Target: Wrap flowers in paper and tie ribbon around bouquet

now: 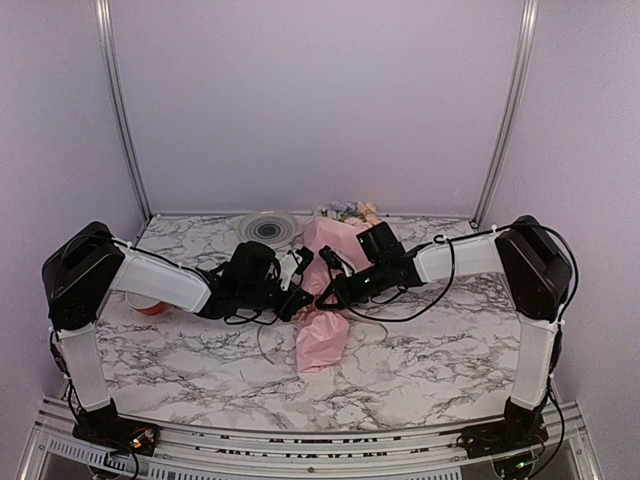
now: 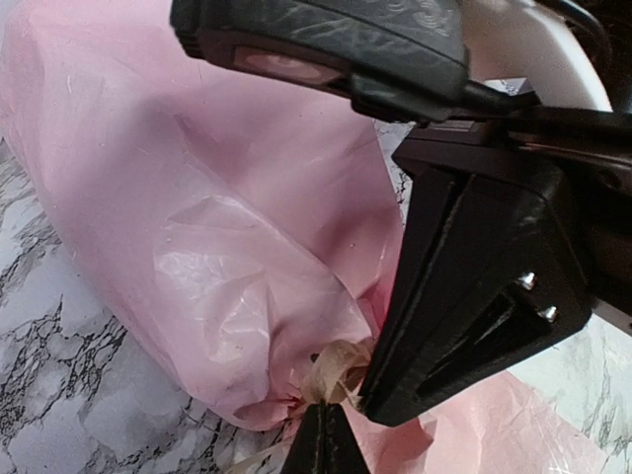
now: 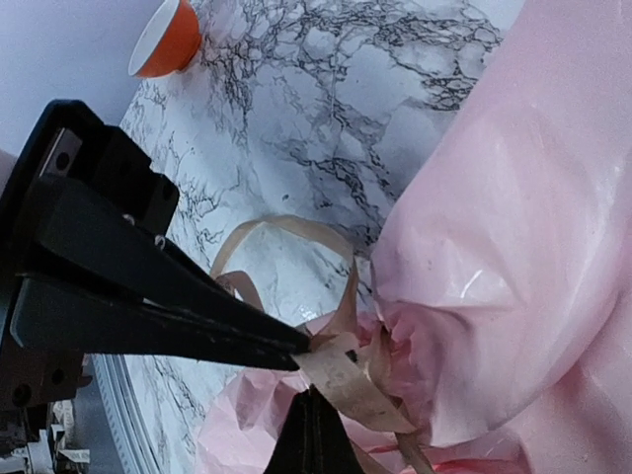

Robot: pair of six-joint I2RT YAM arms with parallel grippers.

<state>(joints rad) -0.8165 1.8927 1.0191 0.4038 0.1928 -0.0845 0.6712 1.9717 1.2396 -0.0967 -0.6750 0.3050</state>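
Observation:
The bouquet (image 1: 335,240) lies in the middle of the table, a pink paper (image 1: 322,340) bundle pinched in at a narrow waist. The flowers (image 1: 345,211) show at its far, wide end. The tan ribbon (image 3: 348,380) is looped and knotted around that waist (image 2: 336,373), and a loose loop of it (image 3: 286,227) rests on the marble. My left gripper (image 1: 308,298) (image 2: 322,439) is shut with its tips pinching the ribbon at the knot. My right gripper (image 1: 322,296) (image 3: 311,425) comes in from the other side, shut on the ribbon, its tips almost touching the left gripper's.
A round grey-and-white disc (image 1: 267,228) lies at the back, left of the blooms. A small orange-red bowl (image 1: 150,307) (image 3: 166,38) sits under the left forearm. Walls and metal rails close in the marble table (image 1: 430,350) on three sides.

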